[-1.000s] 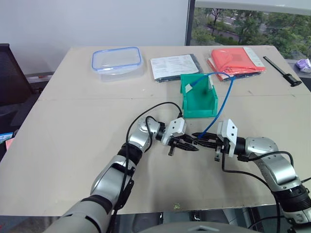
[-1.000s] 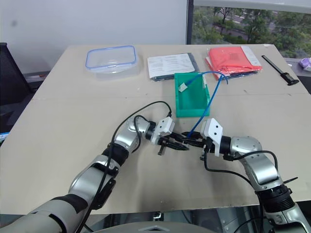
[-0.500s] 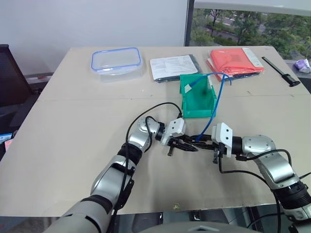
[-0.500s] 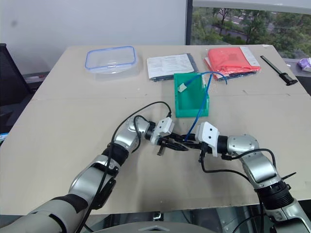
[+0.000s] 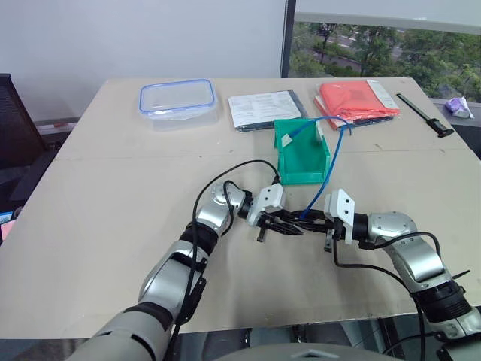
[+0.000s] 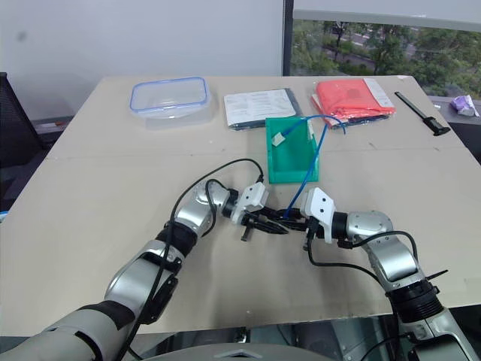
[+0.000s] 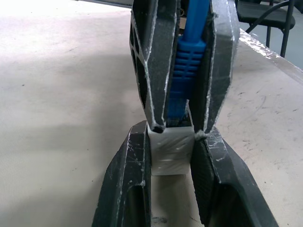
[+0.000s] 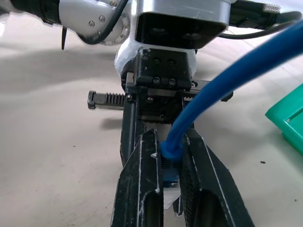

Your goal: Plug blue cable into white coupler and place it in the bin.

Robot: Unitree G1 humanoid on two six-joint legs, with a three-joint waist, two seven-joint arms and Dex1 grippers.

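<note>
Two hands are meeting tip to tip over the near middle of the counter (image 5: 113, 195), and we are observing both from the head and wrist views. We are seeing the left hand (image 7: 171, 156) pinching the white coupler (image 7: 171, 150) between its black fingers. The right hand (image 8: 171, 165) is pressing together on the plug end of the blue cable (image 5: 328, 171), whose ribbed blue boot is sitting right at the coupler's mouth; we cannot tell whether the plug is fully seated. From the right hand, the cable is rising and arching toward the far side, with its other end hanging into the bin (image 5: 302, 154). The green bin is standing just beyond the hands, toward the far middle of the counter. A clear blue-rimmed container (image 5: 178, 100) is lying at the far left, well apart.
</note>
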